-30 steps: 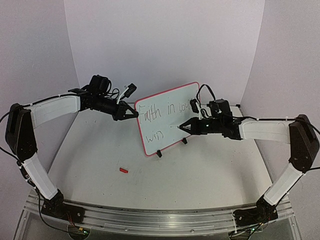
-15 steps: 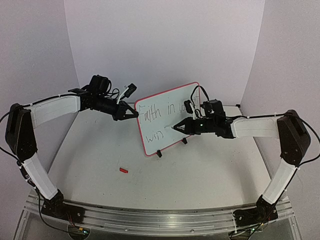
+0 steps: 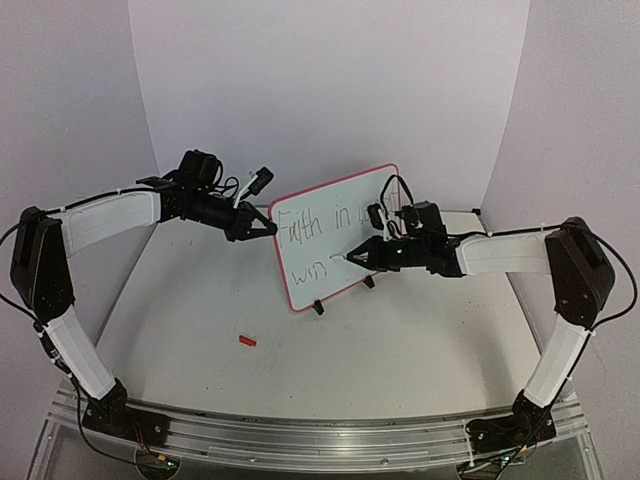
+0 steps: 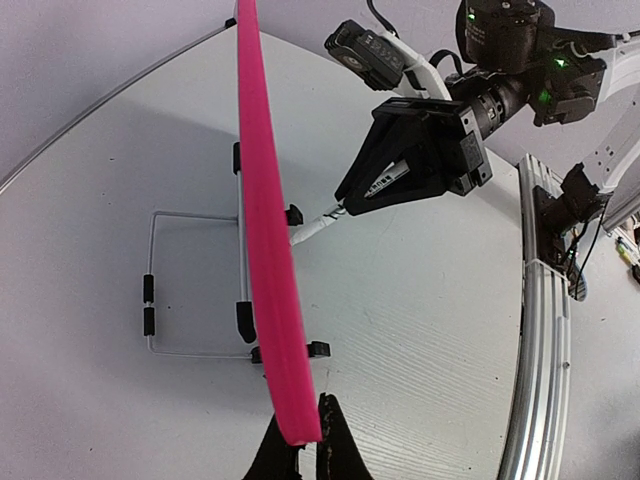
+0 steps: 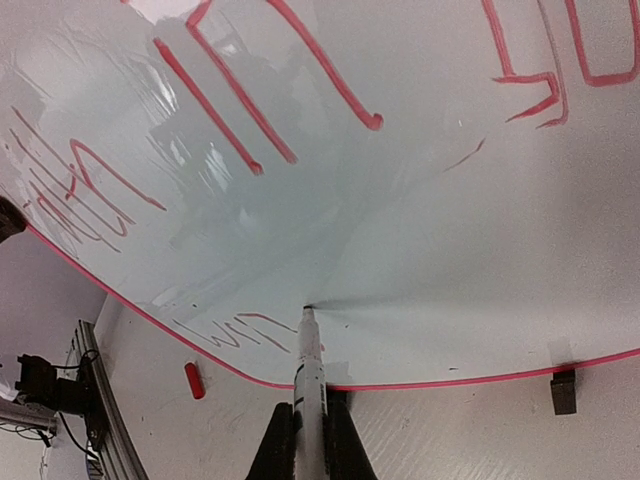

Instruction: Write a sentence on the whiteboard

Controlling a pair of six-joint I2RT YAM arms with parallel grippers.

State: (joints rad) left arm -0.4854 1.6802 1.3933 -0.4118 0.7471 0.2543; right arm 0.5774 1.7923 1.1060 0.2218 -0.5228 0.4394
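Note:
The whiteboard (image 3: 345,196) stands tilted on its black clip feet (image 3: 318,308) at mid-table. Its pink rim (image 4: 262,200) runs edge-on through the left wrist view. The sentence (image 3: 322,222) reads "Faith in" above "win" (image 5: 240,330); the right end of the upper line is hidden behind the right wrist. My left gripper (image 3: 270,229) is shut on the whiteboard's left edge, pinching the rim (image 4: 300,445). My right gripper (image 3: 360,257) is shut on a white marker (image 5: 310,370), whose tip touches the board just right of "win".
A small red marker cap (image 3: 247,341) lies on the table in front of the board, also in the right wrist view as the cap (image 5: 194,380). A wire stand (image 4: 150,290) sits behind the board. The metal rail (image 3: 320,440) runs along the near edge.
My right gripper has moved left along the board with the marker, closer to the end of "win". The left arm and the board have stayed still.

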